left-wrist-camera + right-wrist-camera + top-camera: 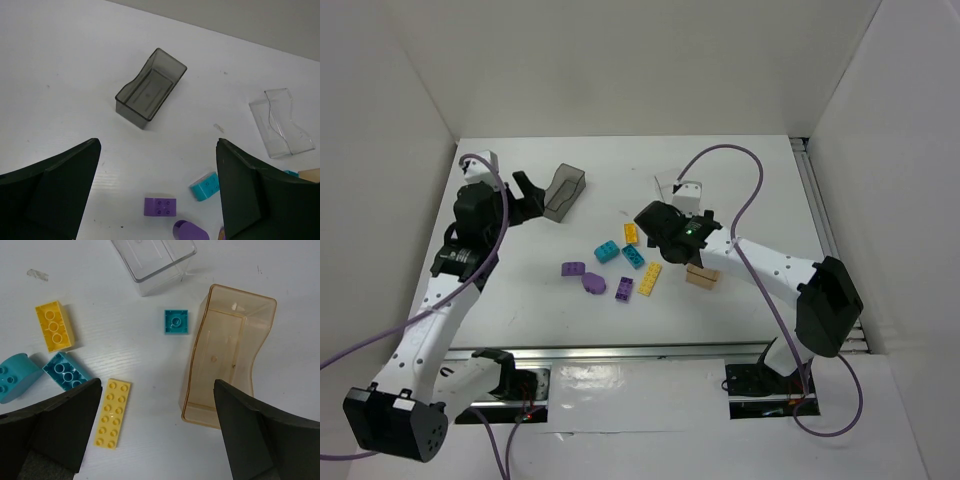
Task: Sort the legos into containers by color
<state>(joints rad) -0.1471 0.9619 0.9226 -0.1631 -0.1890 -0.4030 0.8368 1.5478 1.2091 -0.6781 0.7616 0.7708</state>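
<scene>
- Right wrist: right jaws wide apart, nothing between them, hovering over the table (150,390).
- Just beside one finger: long yellow brick (113,413), flat, studs up. Toward the other finger: amber tub (227,357), upright, empty.
- Further out: small teal brick (176,321) between the amber tub and the clear tub (155,260). Short yellow brick (55,326), teal brick (66,371) and rounded teal piece (15,377) are grouped on the far side from the amber tub.
- Left wrist: left jaws also wide apart, empty. Between the fingers in view: purple brick (160,206) with the rounded purple piece (190,231) near it. Beyond them the grey tub (150,89), upright, empty.
- Top external: every brick lies loose mid-table between the arms, including a third purple one (624,289). None is in a tub.
- Step, my read: first picks. Nothing is sorted yet.
- Next for the right arm: shift sideways to centre on the long yellow brick, drop, and close across its narrow width. The amber tub is the nearest drop.
- Next for the left arm: go down on the purple brick. The grey tub is the closest target.
- Watch: the teal brick sits close to the long yellow, so a finger could nudge it on descent.
</scene>
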